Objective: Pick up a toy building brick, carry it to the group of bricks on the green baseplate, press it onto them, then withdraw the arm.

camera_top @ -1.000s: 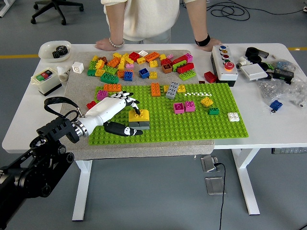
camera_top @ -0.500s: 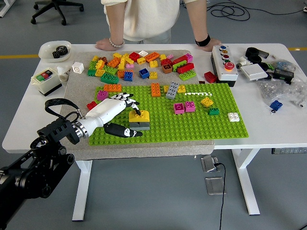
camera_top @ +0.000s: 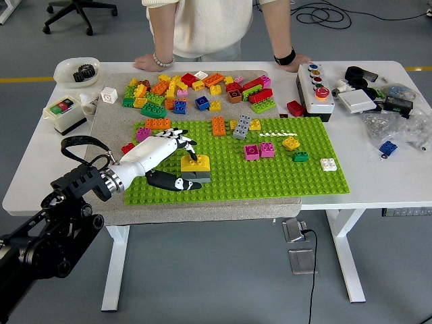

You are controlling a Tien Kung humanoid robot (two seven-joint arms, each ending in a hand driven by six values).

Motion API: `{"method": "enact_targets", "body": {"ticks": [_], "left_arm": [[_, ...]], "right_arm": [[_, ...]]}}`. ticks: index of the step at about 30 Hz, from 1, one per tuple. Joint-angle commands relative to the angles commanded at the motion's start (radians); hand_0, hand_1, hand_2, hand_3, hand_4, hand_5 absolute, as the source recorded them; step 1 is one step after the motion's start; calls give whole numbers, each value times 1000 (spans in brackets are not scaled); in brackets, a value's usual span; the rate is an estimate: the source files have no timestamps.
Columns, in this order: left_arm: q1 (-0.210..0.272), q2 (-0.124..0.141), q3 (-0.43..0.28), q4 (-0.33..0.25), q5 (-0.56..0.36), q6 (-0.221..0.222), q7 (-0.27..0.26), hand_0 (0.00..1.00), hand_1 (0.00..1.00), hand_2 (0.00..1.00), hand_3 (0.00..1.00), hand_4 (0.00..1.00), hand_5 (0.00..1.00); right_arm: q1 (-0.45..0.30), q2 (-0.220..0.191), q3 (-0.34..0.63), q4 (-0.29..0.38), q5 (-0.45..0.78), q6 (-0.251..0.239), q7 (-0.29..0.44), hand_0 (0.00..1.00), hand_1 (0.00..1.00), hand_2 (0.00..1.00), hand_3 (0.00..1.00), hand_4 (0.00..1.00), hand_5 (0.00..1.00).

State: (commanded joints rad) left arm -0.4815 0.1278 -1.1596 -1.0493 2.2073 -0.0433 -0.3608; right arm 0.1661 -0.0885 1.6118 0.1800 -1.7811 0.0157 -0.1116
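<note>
On the green baseplate [camera_top: 304, 179], toward its 8 o'clock corner, the left robot hand [camera_top: 172, 162] lies low over a yellow brick [camera_top: 196, 163] that sits stacked on a grey brick [camera_top: 197, 177]. Fingers [camera_top: 181, 142] reach over the yellow brick's 10 o'clock side with one tip touching its studded top; the thumb [camera_top: 169, 182] stretches along the plate just beside the grey brick at 8 o'clock. Hand looks partly spread, pressing more than gripping; no closed hold visible.

Right arm: not seen.

Loose brick pile [camera_top: 196, 91] lies on the grey mat [camera_top: 108, 128] at 12 o'clock from the hand, well apart. Scattered bricks on the plate include a magenta pair [camera_top: 260, 150] at 3 o'clock from the stack. Control box [camera_top: 317, 91] on the white table [camera_top: 378, 175] at the 2 o'clock side. A person stands at the far edge, both hands [camera_top: 145, 63] resting flat on the table, not touching bricks.

Judgement: press stage, brick appears seated or nearly so; withdrawal remains.

Handling: hard, light, smooth plastic, rigid, not fragile. Sides are slick, so take hold across two opposite flat walls, thumb against fingers. Studs need a square, downward push; a tilted push could leave one edge raised.
</note>
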Motion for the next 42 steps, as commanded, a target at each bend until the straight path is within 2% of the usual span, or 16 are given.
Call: {"method": "enact_targets", "body": {"ticks": [13,19,20,25,26,37,42], "left_arm": [[-2,1,-14,-35,-14,7,1,998,981,862,594,998,602],[-2,5,-19,-64,-11,44,-11,998,974,861,597,998,604],[-1,6,-19,-67,-10,50,-13,998,965,868,675,998,607],[0,11,-30,-99,10,97,-24,998,965,868,675,998,607],[-1,13,-32,-106,20,109,-26,998,959,875,824,998,611],[-5,31,-24,-123,62,153,-35,998,961,879,863,998,613],[-6,39,-18,-122,62,157,-34,998,963,881,874,998,615]], "right_arm": [[0,0,0,0,4,0,-1,742,633,675,619,826,521],[1,0,0,0,5,-1,0,742,634,675,620,827,521],[1,0,0,0,5,-1,0,742,634,675,620,826,522],[-4,2,2,0,6,0,0,742,634,675,620,826,522],[-6,3,4,0,6,0,0,743,632,675,620,827,522],[-27,7,13,0,-2,1,2,741,632,674,620,827,522],[-32,6,11,0,-6,2,4,742,632,674,619,828,523]]}}
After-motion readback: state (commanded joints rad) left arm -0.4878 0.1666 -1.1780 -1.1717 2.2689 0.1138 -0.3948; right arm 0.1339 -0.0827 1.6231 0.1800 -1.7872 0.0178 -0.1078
